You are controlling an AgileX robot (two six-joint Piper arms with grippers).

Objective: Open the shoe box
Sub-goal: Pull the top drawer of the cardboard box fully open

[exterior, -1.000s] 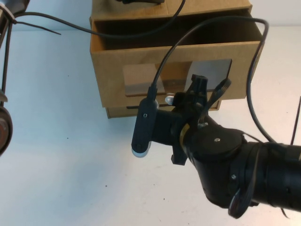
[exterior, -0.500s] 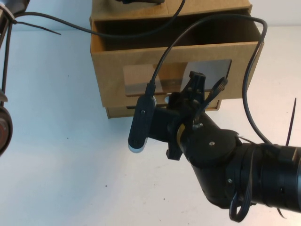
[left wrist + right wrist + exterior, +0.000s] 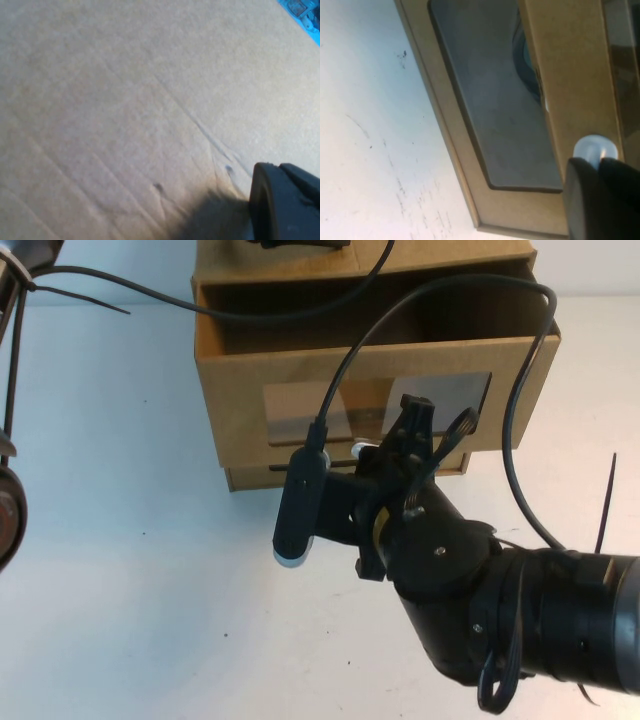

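Right end effector (image 3: 415,412) sits at the 6 o'clock face of the shoe box (image 3: 250,370), its tip against the front panel beside the window (image 3: 300,410). In the right wrist view its two dark fingers (image 3: 585,200) lie drawn together with only a thin seam between them. The drawer's small whitish knob is nipped in that seam.

Left end effector (image 3: 285,200) hangs close over a broad plain cardboard surface, apparently the top of the box at 12 o'clock. How far open it is I cannot tell.

The box stands at the 12 o'clock side of the counter (image 3: 130,540). It is a sleeve (image 3: 450,252) with a drawer (image 3: 520,390), and the drawer already stands some way out toward 6 o'clock.

The step in hand looks like drawing the drawer out. To do it well, the pull should run straight toward 6 o'clock and level with the counter, so the drawer does not skew in the sleeve. The hold is on the small whitish knob on the drawer's front, so a slow, even pull is safer than a jerk. A cable (image 3: 340,390) crosses the front panel and should be kept from catching.

Only shadow shows in the gap between drawer and sleeve. Behind the window film is a dark rounded shape I cannot identify.
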